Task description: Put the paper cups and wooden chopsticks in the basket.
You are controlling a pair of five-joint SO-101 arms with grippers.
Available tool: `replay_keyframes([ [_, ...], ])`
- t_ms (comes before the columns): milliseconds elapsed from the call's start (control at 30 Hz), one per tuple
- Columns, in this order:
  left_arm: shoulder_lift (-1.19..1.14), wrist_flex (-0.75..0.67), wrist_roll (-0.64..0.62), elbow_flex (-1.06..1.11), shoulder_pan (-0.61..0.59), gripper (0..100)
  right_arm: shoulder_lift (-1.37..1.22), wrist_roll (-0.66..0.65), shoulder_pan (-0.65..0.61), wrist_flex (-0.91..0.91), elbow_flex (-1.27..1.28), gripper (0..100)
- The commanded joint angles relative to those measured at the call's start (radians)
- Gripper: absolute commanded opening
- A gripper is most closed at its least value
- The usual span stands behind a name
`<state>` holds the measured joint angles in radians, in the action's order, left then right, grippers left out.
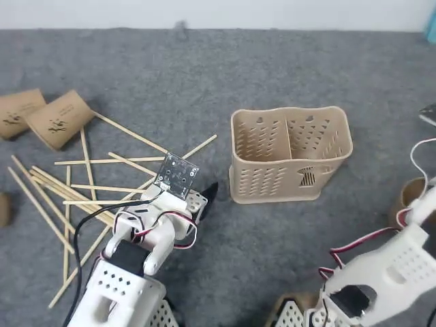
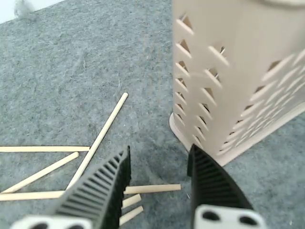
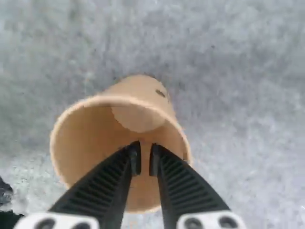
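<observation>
Gaping left claw (image 2: 159, 150) empty, right claw (image 3: 144, 145) near-closed over cup (image 3: 86, 143)

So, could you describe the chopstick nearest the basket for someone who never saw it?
Find the beige basket on the grey table. Left of it lies a scatter of wooden chopsticks. The nearest chopstick is slanted, its tip closest to the basket's left wall.

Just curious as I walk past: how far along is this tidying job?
Nothing looks done: the basket seems empty. In hand: the right gripper is shut at the mouth of a paper cup; the left gripper hangs open beside the basket. Left: the wooden chopsticks and more paper cups, lying scattered.
</observation>
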<state>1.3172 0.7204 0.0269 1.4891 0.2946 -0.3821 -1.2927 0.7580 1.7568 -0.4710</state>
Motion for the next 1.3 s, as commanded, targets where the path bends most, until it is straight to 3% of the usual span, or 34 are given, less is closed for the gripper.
replay_keyframes([
  [0,0.0,-0.025,0.018,-0.002,-0.006,19,0.114,0.018,0.016,0.042,-0.006,6.1],
  [167,0.0,-0.025,0.018,-0.002,-0.006,19,0.216,0.068,0.031,0.042,-0.006,14.3],
  [433,0.005,-0.025,0.02,-0.002,-0.006,19,0.289,0.193,0.133,0.041,-0.005,15.1],
  [1000,0.006,-0.023,0.02,-0.002,-0.006,19,0.038,0.37,0.117,-0.087,0.071,14.7],
  [1200,0.006,-0.023,0.02,-0.002,-0.006,19,-0.01,0.542,0.114,-0.191,0.066,1.8],
  [1267,0.006,-0.023,0.02,-0.002,-0.006,19,-0.01,0.569,0.114,-0.2,0.064,1.6],
])
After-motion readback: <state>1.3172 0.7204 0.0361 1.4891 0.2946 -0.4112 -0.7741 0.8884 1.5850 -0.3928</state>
